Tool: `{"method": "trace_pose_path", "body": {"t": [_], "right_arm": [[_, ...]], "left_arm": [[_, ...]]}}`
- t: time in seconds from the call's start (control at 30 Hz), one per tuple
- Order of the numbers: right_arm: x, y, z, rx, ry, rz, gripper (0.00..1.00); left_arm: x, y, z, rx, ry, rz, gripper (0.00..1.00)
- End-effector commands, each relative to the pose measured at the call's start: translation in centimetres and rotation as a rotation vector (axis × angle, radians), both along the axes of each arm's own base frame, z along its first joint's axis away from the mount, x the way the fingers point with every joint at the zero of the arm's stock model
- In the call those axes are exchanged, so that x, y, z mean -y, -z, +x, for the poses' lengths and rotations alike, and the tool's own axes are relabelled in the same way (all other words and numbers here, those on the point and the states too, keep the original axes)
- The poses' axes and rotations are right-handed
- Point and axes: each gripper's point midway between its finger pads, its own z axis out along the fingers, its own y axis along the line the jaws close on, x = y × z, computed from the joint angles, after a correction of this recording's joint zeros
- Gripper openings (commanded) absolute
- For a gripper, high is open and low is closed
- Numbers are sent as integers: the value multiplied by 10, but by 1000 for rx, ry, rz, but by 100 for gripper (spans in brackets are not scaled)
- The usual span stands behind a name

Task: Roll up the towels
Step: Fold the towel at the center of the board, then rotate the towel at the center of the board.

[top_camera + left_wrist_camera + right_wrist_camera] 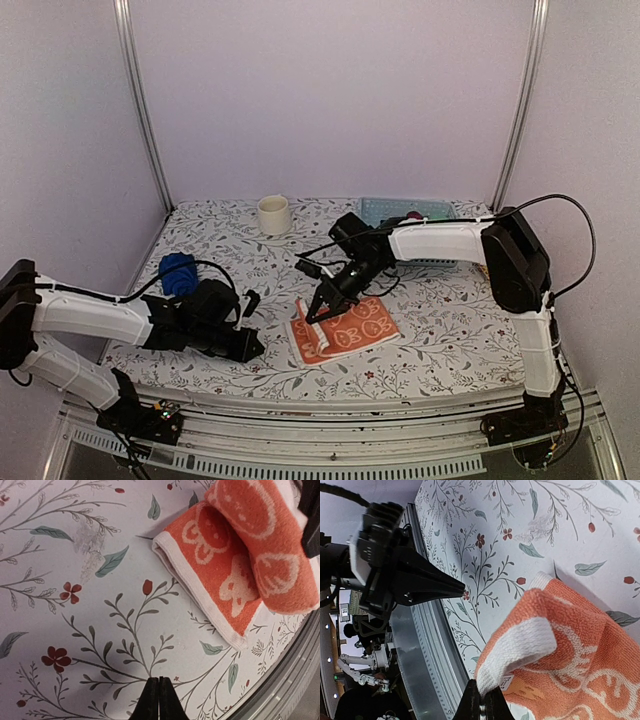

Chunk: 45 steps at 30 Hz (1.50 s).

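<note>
From above, we see the orange towel (350, 330) lying near the front edge of the table (440, 330). The right gripper (317, 313) is clamped on its lifted left end. The left gripper (257, 346) hangs left of the orange towel, apart from it, fingers together and empty. The blue towel (178, 272) sits bunched well left of the orange towel. A cup (274, 214) and a basket (405, 211) stand behind the orange towel.

On the left wrist, we see closed fingertips over bare table, with the orange towel ahead, one end folded over itself.

On the right wrist, the fingers pinch the orange towel's white hem, which curls upward.
</note>
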Motion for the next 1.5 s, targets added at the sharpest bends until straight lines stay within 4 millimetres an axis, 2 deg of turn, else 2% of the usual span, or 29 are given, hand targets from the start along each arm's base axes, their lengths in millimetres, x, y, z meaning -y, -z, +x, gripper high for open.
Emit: {"method": "trace_pose_path", "body": {"t": [0.0,0.23,0.3,0.37,0.4,0.47,0.7,0.83,0.97,1.03,1.1,1.3,1.37,1.47], "right_arm": [[-10,13,-12,-39,-35,-2,2],[-15,25,-16,-64,-53,-9,4],[-17,27,-20,-77,-67,-1,8],[-19,24,-24,-84,-83,13,20],[-20,22,-25,-82,-90,22,28],[-21,13,-24,-65,-100,36,36],[-11,-23,-16,97,-135,65,40],[10,-37,9,263,-166,79,40],[38,-41,42,320,-110,65,36],[52,-36,56,325,-77,45,34],[66,-26,65,324,-60,22,31],[93,21,66,334,-69,-69,27],[99,35,64,338,-74,-97,26],[108,54,66,351,-75,-139,26]], "left_arm": [[-7,-4,1,13,-26,-9,5],[-12,1,-2,7,-38,-9,5],[-12,2,-2,7,-39,-6,5],[-13,2,-2,10,-40,-4,5],[-13,1,-1,14,-41,-3,5],[-14,0,1,23,-45,3,5],[-11,-17,9,63,-58,-9,5],[7,-45,19,108,-39,-89,5],[31,-69,31,144,-3,-160,6],[44,-74,37,146,12,-180,6],[59,-70,40,120,43,-184,6],[101,-48,41,45,120,-168,6],[107,-35,38,9,126,-143,6],[103,-9,34,-56,115,-89,5]]}}
